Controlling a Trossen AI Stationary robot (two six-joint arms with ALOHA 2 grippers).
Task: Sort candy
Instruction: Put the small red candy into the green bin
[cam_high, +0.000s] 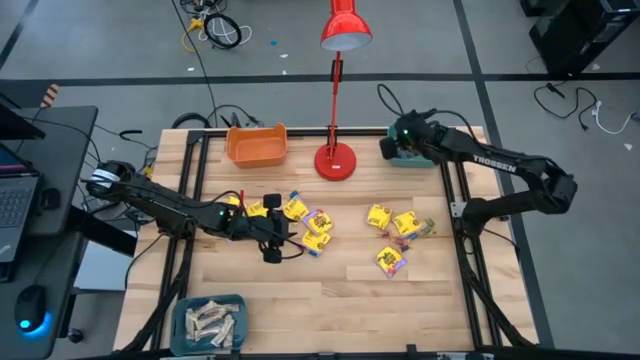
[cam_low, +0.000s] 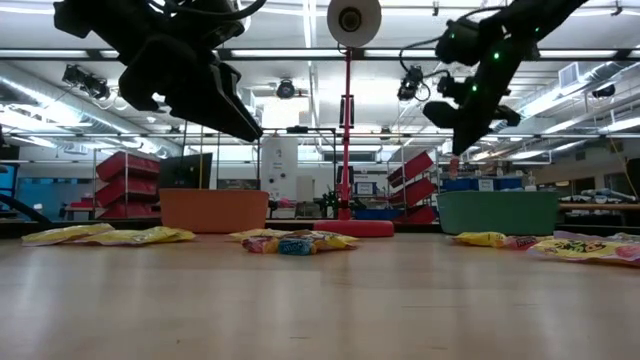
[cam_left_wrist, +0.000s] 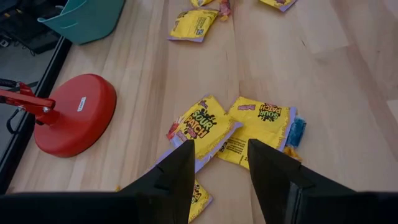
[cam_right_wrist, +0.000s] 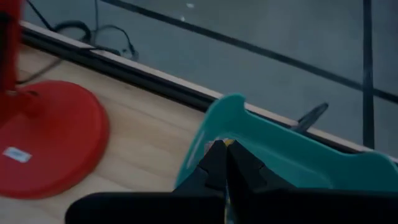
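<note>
Tabletop (cam_high: 330, 290) is pale wood, framed by dark rails, with grey floor and loose cables beyond its far edge. From above I see the candy (cam_high: 315, 230) lying in two scatters mid-table, yellow packets left of centre and more to the right (cam_high: 393, 225). An orange bin (cam_high: 257, 145) and a red lamp base (cam_high: 335, 160) stand along the far edge, and a teal bin (cam_high: 410, 155) at the far right corner. A second bin (cam_high: 210, 322) at the near left holds pale bars.

My left gripper (cam_high: 272, 240) hangs above the left scatter, jaws released and empty; its wrist view shows dark print on the packets (cam_left_wrist: 202, 124). My right gripper (cam_right_wrist: 225, 163) hovers over the teal bin's rim, jaws clenched, holding a candy packet.

The low view alone shows shelving and red crates behind. Near centre stays bare.
</note>
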